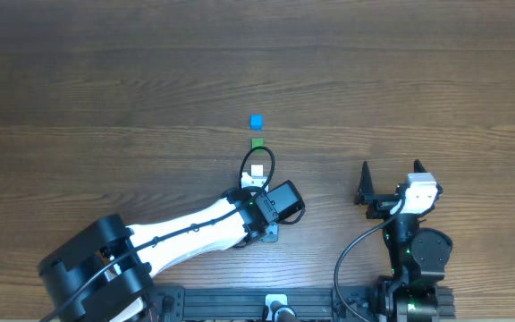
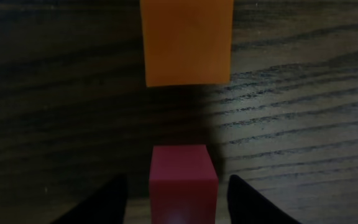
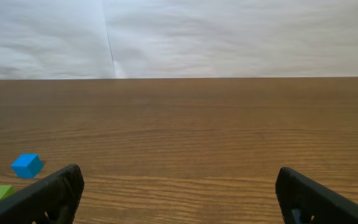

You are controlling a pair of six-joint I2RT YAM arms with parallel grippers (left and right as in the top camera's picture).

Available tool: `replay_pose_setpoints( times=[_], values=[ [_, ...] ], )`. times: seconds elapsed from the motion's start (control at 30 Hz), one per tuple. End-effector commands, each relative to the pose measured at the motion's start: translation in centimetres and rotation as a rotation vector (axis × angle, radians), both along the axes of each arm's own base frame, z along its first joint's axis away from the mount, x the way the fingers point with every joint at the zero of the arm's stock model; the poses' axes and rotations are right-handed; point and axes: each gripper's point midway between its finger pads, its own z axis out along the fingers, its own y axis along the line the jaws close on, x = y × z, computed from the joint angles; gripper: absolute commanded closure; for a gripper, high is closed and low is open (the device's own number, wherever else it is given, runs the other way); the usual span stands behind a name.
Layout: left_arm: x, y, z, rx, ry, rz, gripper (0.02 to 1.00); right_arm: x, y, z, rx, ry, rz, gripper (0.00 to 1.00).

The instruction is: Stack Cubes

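Wood surface [image 1: 105, 89]. Left end effector [image 2: 177, 186] spread, straddling red cube [image 2: 183, 177] near centre, gap on each side. Orange cube [image 2: 187, 40] just beyond it. Blue cube [image 1: 256, 122] and green cube [image 1: 257, 142] lie farther out. Right end effector [image 1: 390, 183] spread wide, well right of the cubes.

Overhead camera looks straight down; the low, level right wrist camera shares its blue cube [image 1: 256, 121].

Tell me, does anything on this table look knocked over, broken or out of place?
Nothing stands out. The blue cube and green cube sit flat on the wooden table; the left claw straddles a red cube, an orange cube just beyond. None stacked yet.
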Motion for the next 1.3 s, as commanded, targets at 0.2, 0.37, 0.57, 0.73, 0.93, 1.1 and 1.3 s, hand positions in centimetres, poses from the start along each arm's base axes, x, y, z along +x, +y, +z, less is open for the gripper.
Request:
replay_pose_setpoints(
  times=[0.2, 0.37, 0.57, 0.73, 0.93, 1.1, 1.3],
  values=[
    [-0.2, 0.5, -0.6, 0.029, -0.002, -0.010, 0.623, 0.0, 0.0, -0.2, -0.002, -0.001, -0.001, 0.009],
    [-0.2, 0.5, -0.6, 0.029, -0.002, -0.010, 0.693, 0.0, 0.0, -0.2, -0.002, -0.001, -0.001, 0.007],
    [-0.2, 0.5, -0.6, 0.029, -0.002, -0.010, 0.785, 0.0, 0.0, -0.2, -0.002, -0.001, -0.001, 0.007],
    [-0.2, 0.5, -0.6, 0.029, -0.002, -0.010, 0.871, 0.0, 0.0, -0.2, -0.002, -0.001, -0.001, 0.009],
    [0.0, 0.2, 0.1, 0.007, -0.015, -0.009, 0.941, 0.0, 0.0, -0.2, -0.002, -0.001, -0.001, 0.007],
    [0.4, -0.3, 2.5, -0.041, -0.049, -0.008, 0.976, 0.0, 0.0, -0.2, -0.002, -0.001, -0.001, 0.007],
    [1.8, -0.7, 7.2, -0.048, -0.105, 0.008, 0.978, 0.0, 0.0, -0.2, -0.002, -0.001, -0.001, 0.007]
  ],
)
